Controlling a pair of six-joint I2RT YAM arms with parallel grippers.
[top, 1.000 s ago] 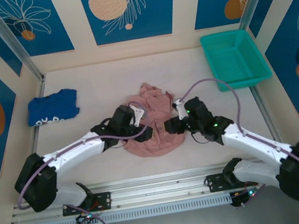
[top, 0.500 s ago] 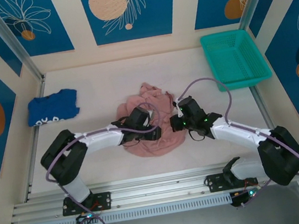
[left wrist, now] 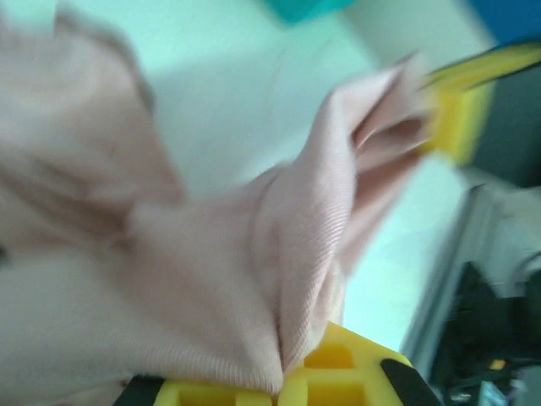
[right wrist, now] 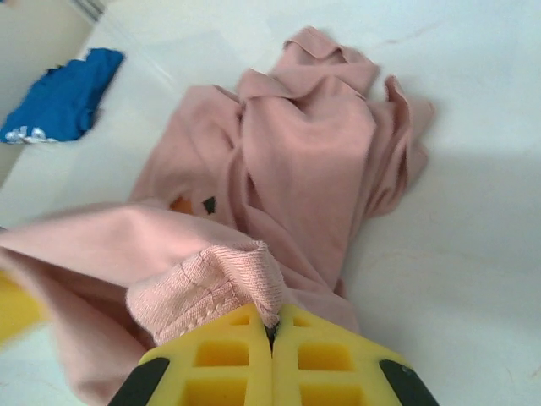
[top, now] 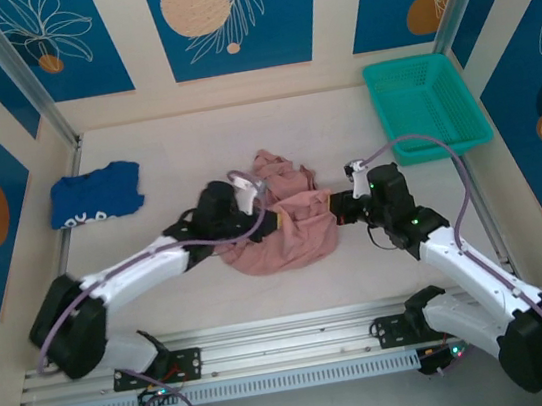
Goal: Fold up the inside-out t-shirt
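The pink t-shirt (top: 291, 235) lies bunched in the middle of the tabletop (top: 162, 143), between the arms. The left claw (top: 272, 221) is clenched on a fold at its left side. The right claw (top: 339, 210) pinches a hemmed edge at its right, with cloth drawn between them. A small print mark (right wrist: 193, 204) shows on the fabric. A blue garment (top: 95, 195) lies well apart at the left, and a teal basket (top: 384, 106) sits at the far right.

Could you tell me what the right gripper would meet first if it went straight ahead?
Most likely the bunched inside-out t-shirt lying directly ahead; the right gripper is shut on its fabric.
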